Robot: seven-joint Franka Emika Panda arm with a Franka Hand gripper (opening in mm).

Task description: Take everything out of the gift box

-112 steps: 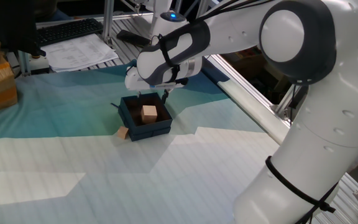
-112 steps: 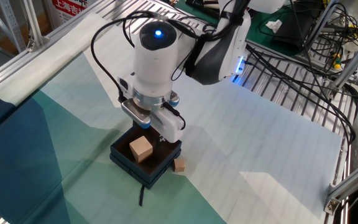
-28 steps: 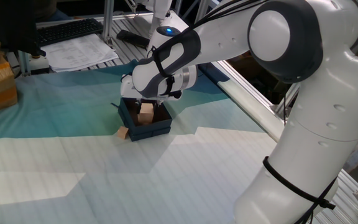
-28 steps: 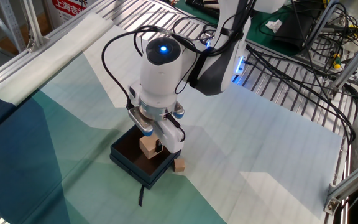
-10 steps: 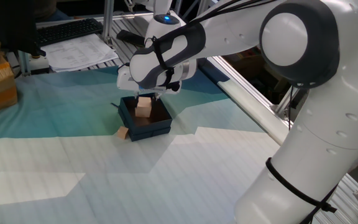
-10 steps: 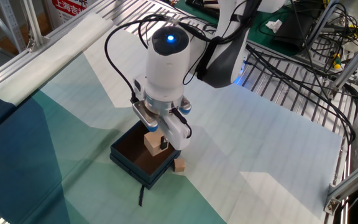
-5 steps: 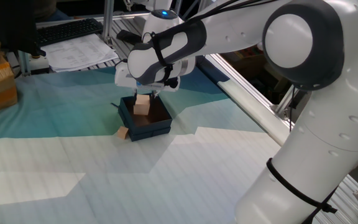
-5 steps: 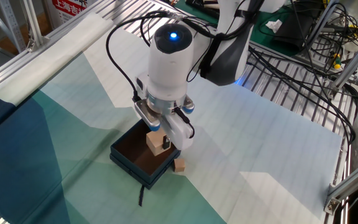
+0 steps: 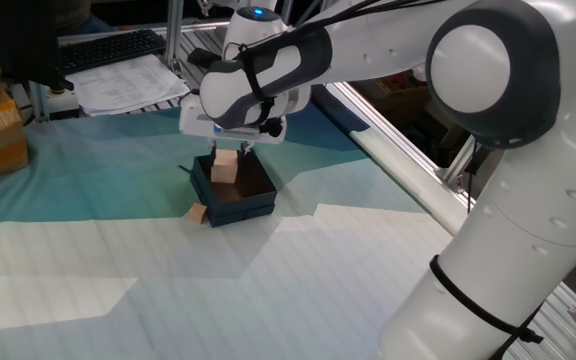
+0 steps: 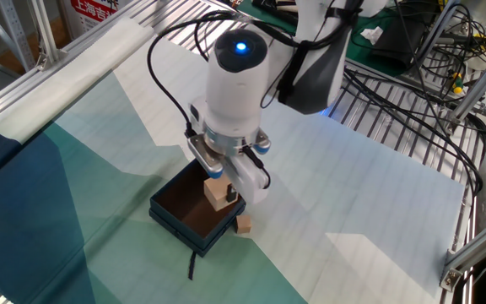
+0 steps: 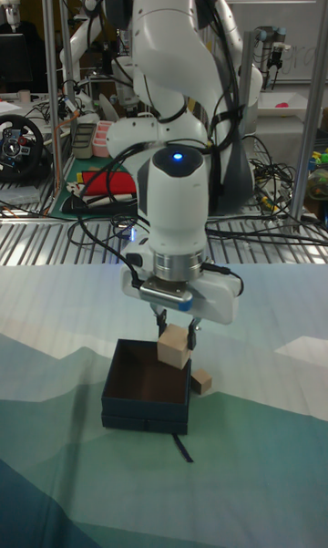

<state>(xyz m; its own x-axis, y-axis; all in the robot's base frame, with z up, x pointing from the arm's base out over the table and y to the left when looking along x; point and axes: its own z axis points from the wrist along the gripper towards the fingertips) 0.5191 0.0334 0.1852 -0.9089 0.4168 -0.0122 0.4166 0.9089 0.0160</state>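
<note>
Cube (image 11: pixel 174 346) in hand (image 11: pixel 176 340) clears gift box (image 11: pixel 146 390) in tall view.

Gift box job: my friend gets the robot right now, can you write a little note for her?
Gripper: shut on the bigger wooden block, held in the air over the gift box.
Smaller wooden block: already out, lying on the cloth beside the box.
The box looks empty inside.
Left to do: carry the held block off to the side, set it on the cloth, and let go.
</note>
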